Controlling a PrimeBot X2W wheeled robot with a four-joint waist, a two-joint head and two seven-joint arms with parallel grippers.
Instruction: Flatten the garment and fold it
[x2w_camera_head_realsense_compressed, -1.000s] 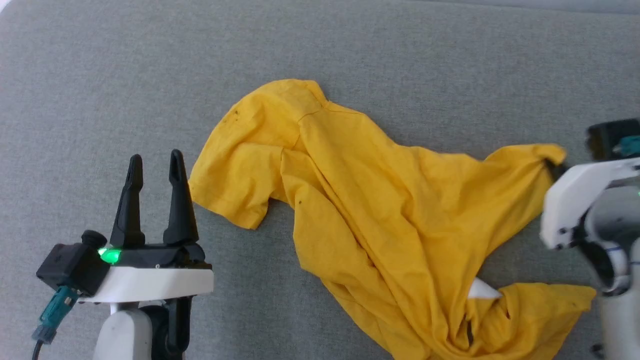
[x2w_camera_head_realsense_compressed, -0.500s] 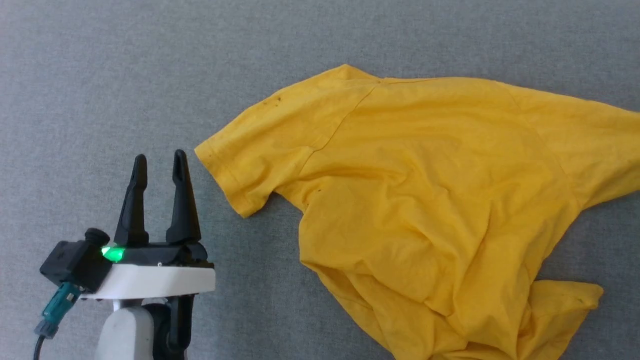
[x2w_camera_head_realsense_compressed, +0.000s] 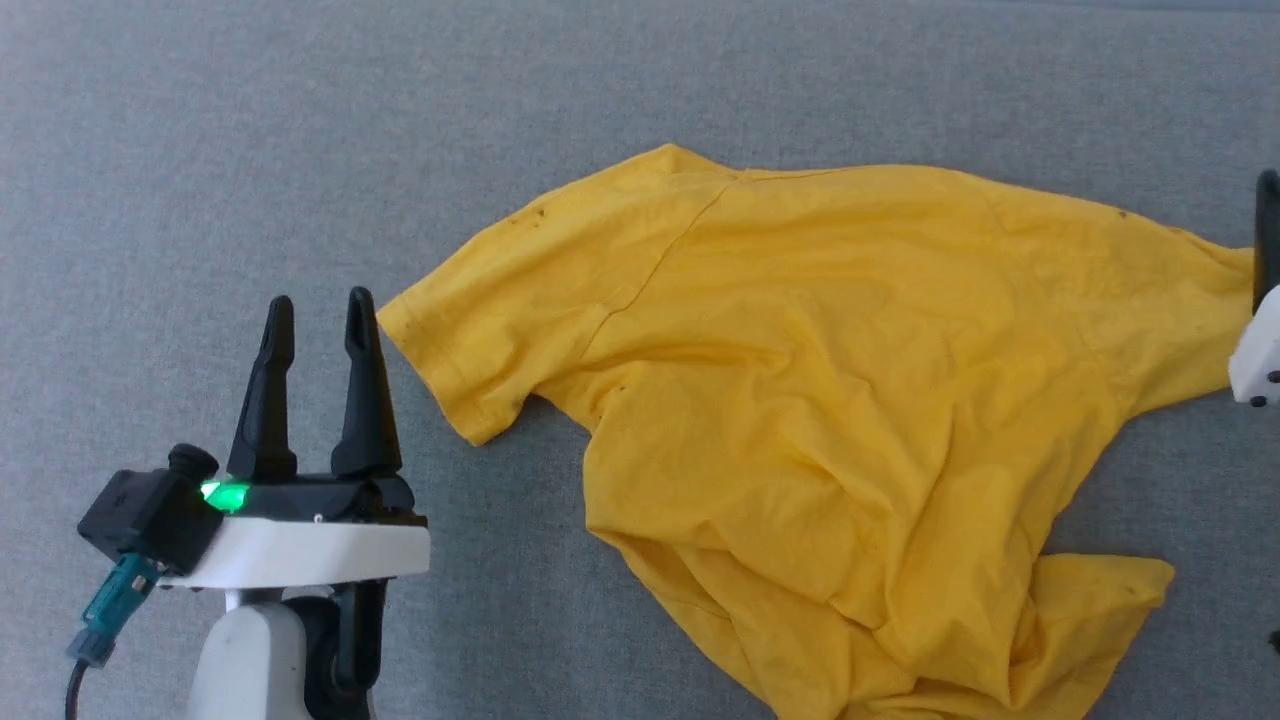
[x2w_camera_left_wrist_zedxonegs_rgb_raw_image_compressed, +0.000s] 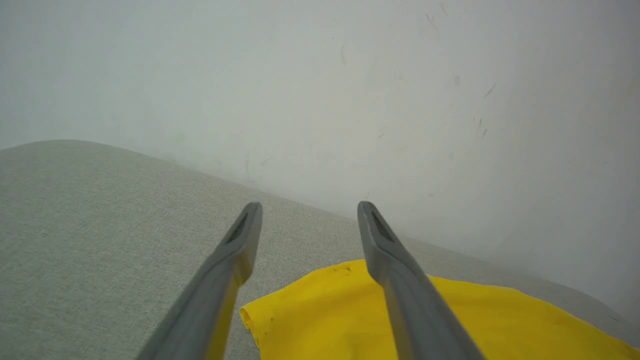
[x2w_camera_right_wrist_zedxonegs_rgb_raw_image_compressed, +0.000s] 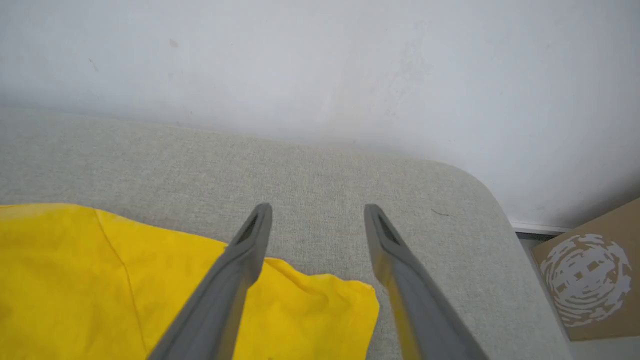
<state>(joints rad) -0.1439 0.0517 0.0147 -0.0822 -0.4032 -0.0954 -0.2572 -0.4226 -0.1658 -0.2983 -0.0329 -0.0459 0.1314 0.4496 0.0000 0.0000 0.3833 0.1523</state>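
Observation:
The garment (x2w_camera_head_realsense_compressed: 850, 400) is a bright yellow T-shirt lying spread on the grey fabric surface (x2w_camera_head_realsense_compressed: 300, 130), plain side up, with no print showing. Both sleeves are stretched out sideways and the lower hem is bunched in folds at the bottom right. My left gripper (x2w_camera_head_realsense_compressed: 318, 300) stands open just left of the left sleeve cuff, not touching it. In the left wrist view that gripper (x2w_camera_left_wrist_zedxonegs_rgb_raw_image_compressed: 310, 207) is empty, with the garment's sleeve (x2w_camera_left_wrist_zedxonegs_rgb_raw_image_compressed: 325, 310) below it. My right gripper (x2w_camera_right_wrist_zedxonegs_rgb_raw_image_compressed: 318, 207) is open and empty over the garment's right sleeve end (x2w_camera_right_wrist_zedxonegs_rgb_raw_image_compressed: 320, 305). One of its fingers (x2w_camera_head_realsense_compressed: 1268, 235) shows at the head view's right edge.
A white wall (x2w_camera_right_wrist_zedxonegs_rgb_raw_image_compressed: 320, 60) rises behind the surface. The surface ends in a rounded corner (x2w_camera_right_wrist_zedxonegs_rgb_raw_image_compressed: 490, 200) on the right, and a brown cardboard box (x2w_camera_right_wrist_zedxonegs_rgb_raw_image_compressed: 585, 280) with a white print stands below it. Bare grey fabric lies beyond the shirt and to its left.
A second ago the shirt was bunched, with my right gripper at its right end. Now it lies spread wide and the right gripper is open. The left gripper has hardly moved.

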